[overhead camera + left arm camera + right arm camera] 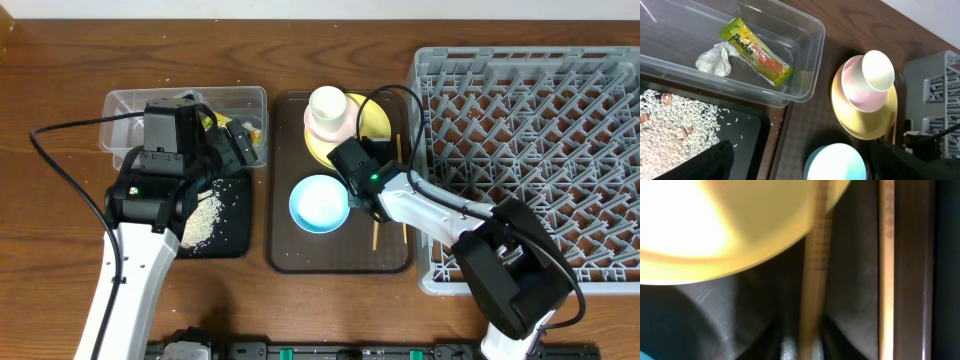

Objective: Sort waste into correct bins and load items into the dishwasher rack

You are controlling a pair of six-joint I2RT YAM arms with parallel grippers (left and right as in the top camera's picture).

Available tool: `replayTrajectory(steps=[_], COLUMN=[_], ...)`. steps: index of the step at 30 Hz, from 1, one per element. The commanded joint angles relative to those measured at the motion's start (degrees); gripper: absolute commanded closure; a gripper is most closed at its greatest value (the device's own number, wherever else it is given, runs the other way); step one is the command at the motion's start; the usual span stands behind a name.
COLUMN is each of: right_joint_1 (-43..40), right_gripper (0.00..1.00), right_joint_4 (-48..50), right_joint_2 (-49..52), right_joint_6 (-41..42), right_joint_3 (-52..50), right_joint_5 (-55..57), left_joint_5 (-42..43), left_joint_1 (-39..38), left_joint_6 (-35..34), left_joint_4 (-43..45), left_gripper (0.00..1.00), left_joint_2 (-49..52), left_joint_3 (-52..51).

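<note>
The snack wrapper (756,52) and the white tissue (715,60) lie in the clear tub (128,104). Rice scraps (203,218) lie in the black tray (228,236). My left gripper (810,167) is open and empty above the clear tub's front right corner. The white cup (327,103) sits in the pink bowl (856,92) on the yellow plate (372,122). The light blue bowl (320,203) stands in front of them. My right gripper (810,340) is closing on one wooden chopstick (815,255); the second chopstick (886,255) lies beside it. The grey rack (540,150) is at the right.
The plate, bowls and chopsticks rest on a dark-brown serving tray (290,255) between the black tray and the rack. The rack's left wall stands close to my right gripper. Cables loop over both arms.
</note>
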Motion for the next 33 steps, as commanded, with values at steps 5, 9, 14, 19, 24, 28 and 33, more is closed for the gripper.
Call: replayTrajectory(steps=[5,9,14,19,24,28,33], right_joint_1=[-0.7,-0.7,-0.7,-0.9,-2.4,-5.6,-10.5], right_gripper=[0.99,0.99,0.99,0.99,0.99,0.99,0.99], right_joint_4=[-0.9,-1.0,-1.8,-2.4,-3.5,-5.5,-8.9], right_joint_2=[0.7,0.0,-5.7,-15.5,-23.6,-26.8,-26.2], right_joint_6=[0.5,0.5,-2.1,-10.6,-17.7,-17.9,-17.9], right_joint_3=[0.3,0.5,1.9,2.1,2.1,2.1,2.1], right_joint_5=[-0.1,0.0,0.0,0.2,0.6,1.5,1.4], left_joint_5=[-0.3,-0.3,-0.3,-0.3,-0.3,-0.3,-0.3], left_joint_1=[0.2,0.2,0.2,0.2,0.2,0.2,0.2], left_joint_6=[0.1,0.1,0.1,0.1,0.1,0.1,0.1], left_joint_4=[-0.2,-0.2,-0.2,-0.2,-0.2,-0.2,-0.2], left_gripper=[0.1,0.1,0.1,0.1,0.1,0.1,0.1], left_joint_2=[0.0,0.0,0.0,0.0,0.0,0.0,0.0], left_joint_3=[0.7,0.7,0.7,0.7,0.7,0.7,0.7])
